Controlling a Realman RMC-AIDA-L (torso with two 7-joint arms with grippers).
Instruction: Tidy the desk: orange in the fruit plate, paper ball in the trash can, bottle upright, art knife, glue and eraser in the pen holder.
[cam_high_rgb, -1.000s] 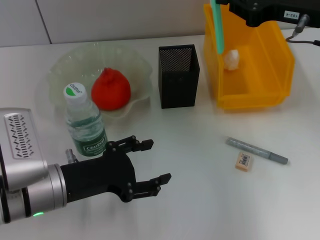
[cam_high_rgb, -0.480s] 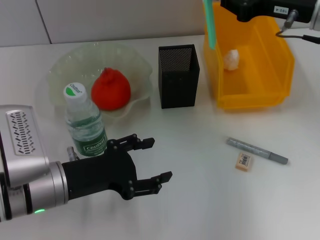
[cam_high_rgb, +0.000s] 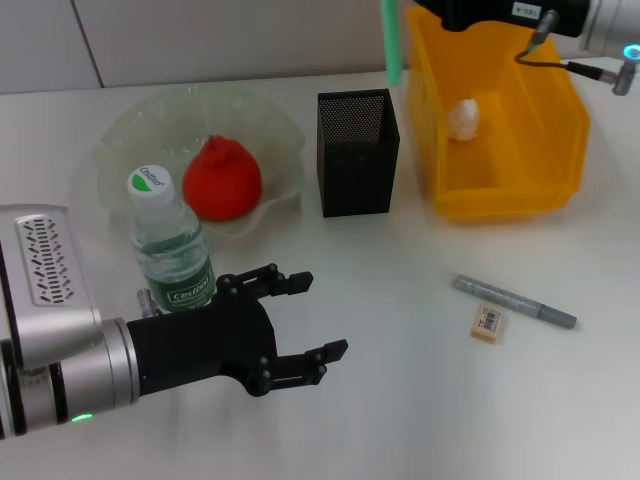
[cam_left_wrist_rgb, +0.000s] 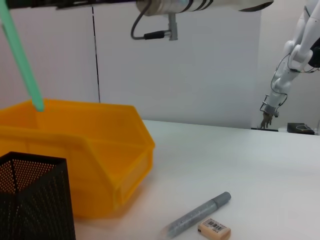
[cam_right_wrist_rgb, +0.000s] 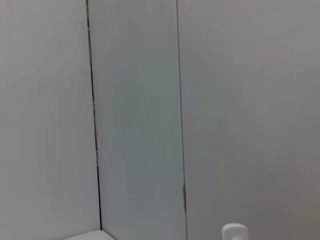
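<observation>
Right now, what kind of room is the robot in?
Probably a robot lab set up like an office desk: a plain white table against bare wall panels, with a mesh pen holder, a yellow trash can, and another robot arm standing farther off.

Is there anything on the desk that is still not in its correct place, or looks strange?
Two things lie loose on the table: the eraser and, right beside it, a grey pen-like tool, both outside the pen holder. Nothing looks spilled or damaged; the bottle stands upright.
</observation>
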